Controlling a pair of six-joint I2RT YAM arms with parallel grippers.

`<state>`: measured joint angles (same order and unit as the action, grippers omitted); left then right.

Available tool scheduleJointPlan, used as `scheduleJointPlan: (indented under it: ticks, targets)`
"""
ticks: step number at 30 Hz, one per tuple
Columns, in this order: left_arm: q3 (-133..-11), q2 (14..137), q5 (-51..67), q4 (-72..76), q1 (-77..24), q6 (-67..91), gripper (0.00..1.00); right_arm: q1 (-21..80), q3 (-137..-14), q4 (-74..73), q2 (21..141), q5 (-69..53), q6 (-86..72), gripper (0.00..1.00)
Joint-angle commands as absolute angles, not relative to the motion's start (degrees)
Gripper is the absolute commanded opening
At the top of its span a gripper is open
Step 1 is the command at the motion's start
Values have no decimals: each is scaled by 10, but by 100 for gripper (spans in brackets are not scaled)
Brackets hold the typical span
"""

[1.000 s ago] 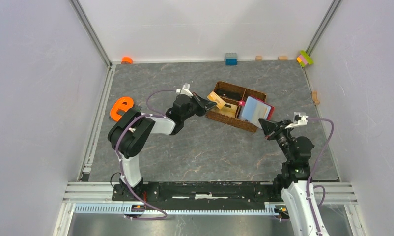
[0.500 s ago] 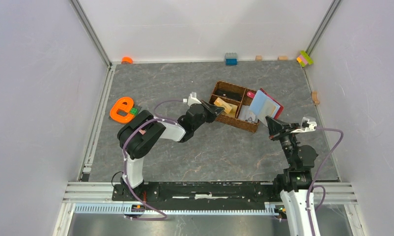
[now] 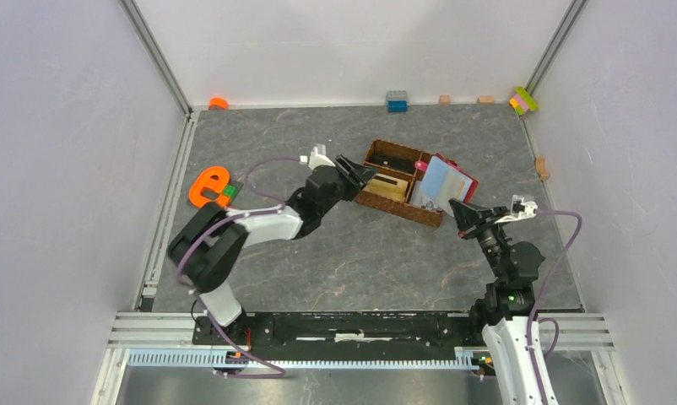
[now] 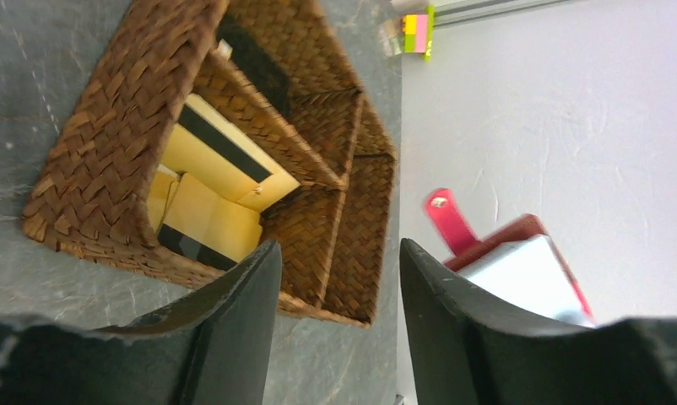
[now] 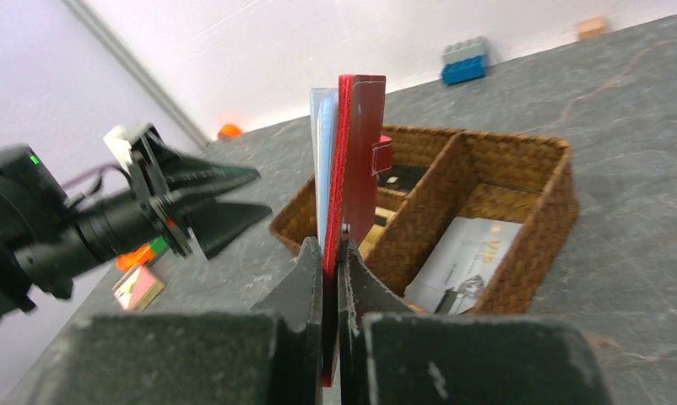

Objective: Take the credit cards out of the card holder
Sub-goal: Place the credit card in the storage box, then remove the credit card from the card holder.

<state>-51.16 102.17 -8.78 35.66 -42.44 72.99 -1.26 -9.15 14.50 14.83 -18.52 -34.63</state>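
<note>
1. Top view: high behind me, looking down on the whole table (image 3: 335,253).
2. Left wrist: close over the wicker basket (image 4: 116,110).
3. Right wrist: low, near, facing that same basket.

Wicker bskt (image 3: 394,208), orange "e" (image 3: 207,187), blue brick (image 3: 396,100)

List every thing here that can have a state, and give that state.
left gripper, open, empty.
right gripper, shut on the card holder.
card holder, held upright, strap undone.
light blue card, tucked in the card holder.
yellow cards, lying in a basket compartment.
white card, lying in another compartment.
basket, upright, cards in three compartments.
</note>
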Motion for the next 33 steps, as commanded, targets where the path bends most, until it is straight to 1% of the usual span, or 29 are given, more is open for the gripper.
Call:
scheduleJointPlan:
  ticks: [1,2,6,9,12,14,17,19,21,24,27,33]
  targets:
    - [-493,876,-72,261,-408,586,64,-15,-91,271,200,-297,-369,0]
    - [-480,848,-68,241,-405,555,67,-14,-85,305,217,-320,-380,0]
    - [-440,730,-63,160,-404,449,89,-14,-64,442,284,-403,-442,0]
    - [-418,675,-51,111,-404,384,99,-13,-41,543,334,-433,-497,0]
    - [-366,632,-43,137,-404,349,100,-3,-23,662,383,-460,-552,1]
    - [-340,618,-33,159,-404,336,100,22,-21,694,413,-462,-558,1]
    - [-335,620,-9,164,-404,341,100,72,-34,653,441,-444,-508,2]
    - [-333,625,43,192,-404,355,100,108,-49,611,459,-426,-467,0]
    - [-330,626,62,200,-405,360,100,136,-61,585,473,-416,-440,0]
    - [-307,616,51,222,-404,359,100,149,-62,580,485,-408,-432,0]
    - [-264,613,50,294,-404,371,100,157,-61,568,493,-395,-421,0]
    - [-225,661,82,425,-404,398,100,186,-62,591,523,-396,-425,0]
